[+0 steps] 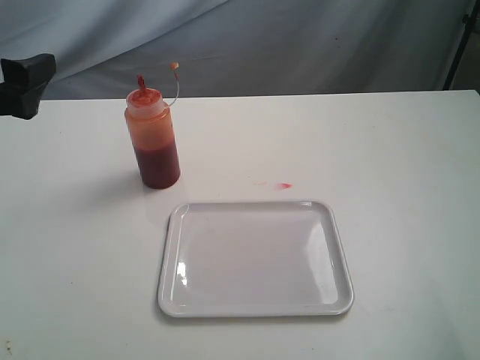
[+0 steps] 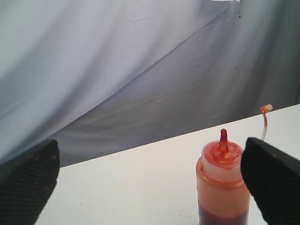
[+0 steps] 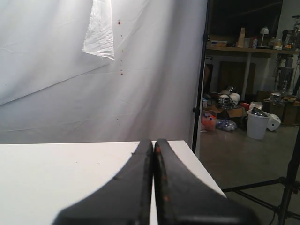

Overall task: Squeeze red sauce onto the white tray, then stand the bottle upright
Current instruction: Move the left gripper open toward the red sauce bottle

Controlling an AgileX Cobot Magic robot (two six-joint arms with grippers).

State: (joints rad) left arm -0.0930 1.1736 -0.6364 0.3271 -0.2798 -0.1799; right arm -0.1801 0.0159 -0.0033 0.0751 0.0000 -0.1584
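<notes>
The bottle (image 1: 152, 135) stands upright on the table at the back left, nozzle up, its small tip cap hanging off on its tether. Dark red sauce (image 1: 158, 165) fills its lower part. In front of it and to the right lies the white tray (image 1: 255, 257), with nothing on it. My left gripper (image 2: 152, 176) is open, its fingers wide apart, with the bottle (image 2: 222, 187) ahead near one finger and not between them. Only a dark part of that arm (image 1: 26, 81) shows at the exterior view's left edge. My right gripper (image 3: 154, 142) is shut on nothing, over the table's edge.
A small pink smear (image 1: 283, 185) marks the table just behind the tray. A grey cloth backdrop (image 1: 247, 37) hangs behind the table. Beyond the table edge in the right wrist view stand a black stand pole (image 3: 202, 70) and a cluttered room floor.
</notes>
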